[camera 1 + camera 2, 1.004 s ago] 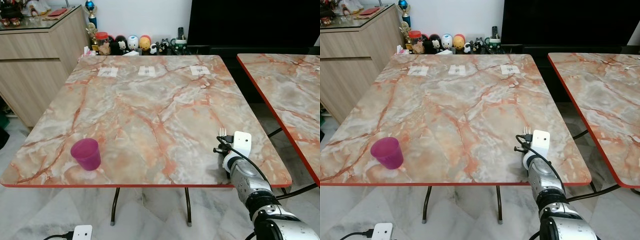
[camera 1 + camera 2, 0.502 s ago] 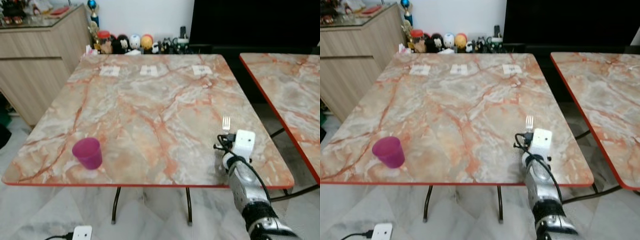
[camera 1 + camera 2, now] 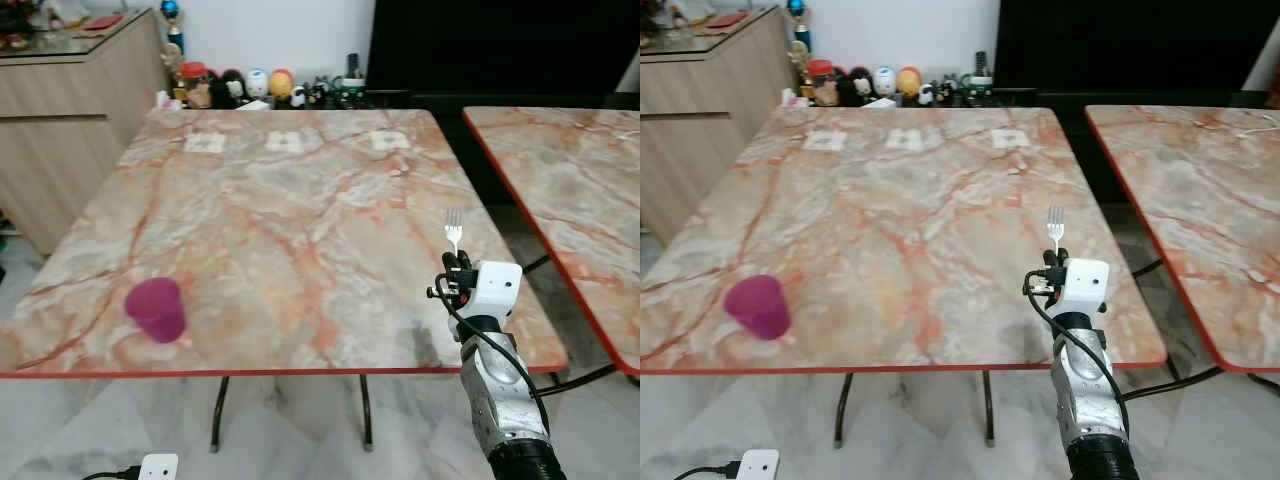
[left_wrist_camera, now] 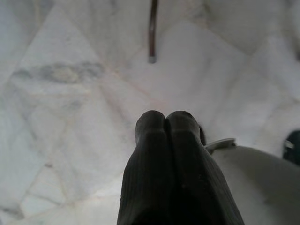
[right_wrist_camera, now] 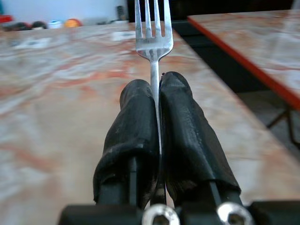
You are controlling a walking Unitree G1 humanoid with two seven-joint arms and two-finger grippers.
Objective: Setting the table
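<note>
Right wrist view: right gripper (image 5: 156, 93) clamps fork (image 5: 153, 37).

This was a home, most likely a dining or living room. Two marble-patterned tables (image 3: 300, 200) with red edges stood side by side on a pale marble tile floor (image 4: 70, 93). A wooden sideboard (image 3: 70, 110) stood by the white wall. Behind the table, a row of small cartoon figurines (image 3: 255, 85) and a trophy (image 3: 168, 15) were lined up beside a large dark screen (image 3: 500, 45).

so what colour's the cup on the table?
Magenta-pink plastic cup, near the marble-patterned table's front left corner; clearest in the left eye view.
</note>
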